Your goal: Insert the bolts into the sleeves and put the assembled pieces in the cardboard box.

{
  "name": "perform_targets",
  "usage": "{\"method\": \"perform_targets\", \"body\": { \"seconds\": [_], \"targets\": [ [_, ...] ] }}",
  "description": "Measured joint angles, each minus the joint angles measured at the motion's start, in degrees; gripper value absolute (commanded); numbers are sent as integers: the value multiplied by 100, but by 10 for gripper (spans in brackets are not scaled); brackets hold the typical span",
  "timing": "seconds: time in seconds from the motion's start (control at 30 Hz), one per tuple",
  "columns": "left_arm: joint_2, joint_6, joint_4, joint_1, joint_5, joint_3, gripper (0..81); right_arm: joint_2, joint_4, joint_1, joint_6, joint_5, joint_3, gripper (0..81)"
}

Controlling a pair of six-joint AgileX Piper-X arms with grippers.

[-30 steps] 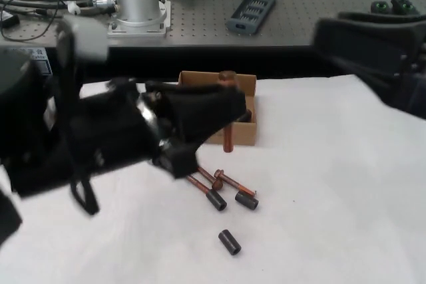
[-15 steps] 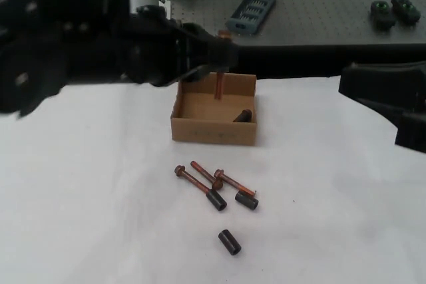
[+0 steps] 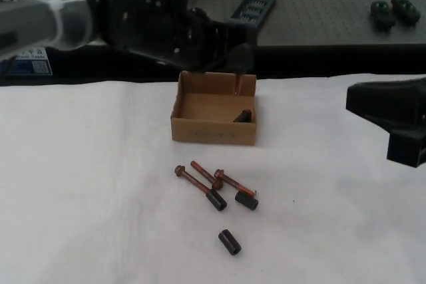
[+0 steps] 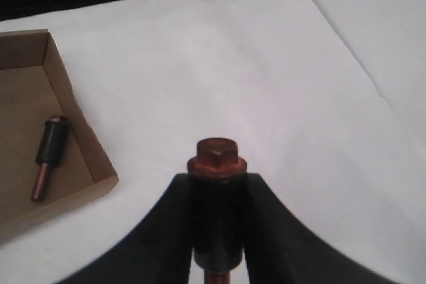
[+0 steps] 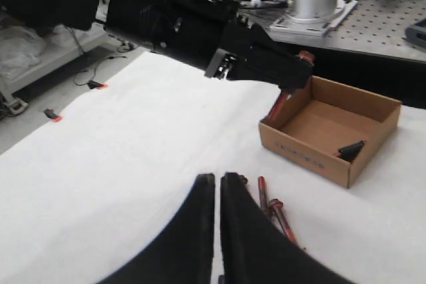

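The left gripper (image 4: 217, 191) squeezed a bolt (image 4: 216, 156) — over the back wall of the box (image 3: 213, 132), it seemed — and the right gripper (image 5: 217, 187) was closed, empty.

The right gripper (image 5: 215, 181) hangs low over the white-clothed counter (image 5: 120, 144), its black jaws pressed almost together. Beyond it the left gripper (image 5: 293, 74), at the end of a black arm, clamps a copper-coloured bolt (image 5: 279, 106) that tilts over one corner of the open cardboard box (image 5: 303, 147). The box sits near the counter's far edge with an assembled piece (image 5: 349, 148) lying against an inner wall. Loose bolts (image 5: 262, 192) lie on the cloth between the box and the right gripper, touching neither.
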Motion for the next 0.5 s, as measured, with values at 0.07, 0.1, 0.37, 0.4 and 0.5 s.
{"method": "perform_targets", "body": {
  "seconds": [0.07, 0.1, 0.37, 0.4, 0.5],
  "targets": [
    [244, 96, 222, 0, -65, -365, 6, -80, 143, 0, -58, 268, 0, 29],
    [267, 111, 239, 0, -74, -399, 6, -143, 203, 0, -67, 362, 0, 29],
    [1392, 281, 920, 126, -257, -1784, 6, -607, 468, 0, -89, 667, 33, 29],
    [1494, 281, 960, 144, -309, -1891, 6, -703, 535, 0, -89, 691, 33, 29],
    [1837, 281, 1023, 167, -401, -2227, 6, -1087, 908, 0, -89, 732, 33, 29]
  ]
}}
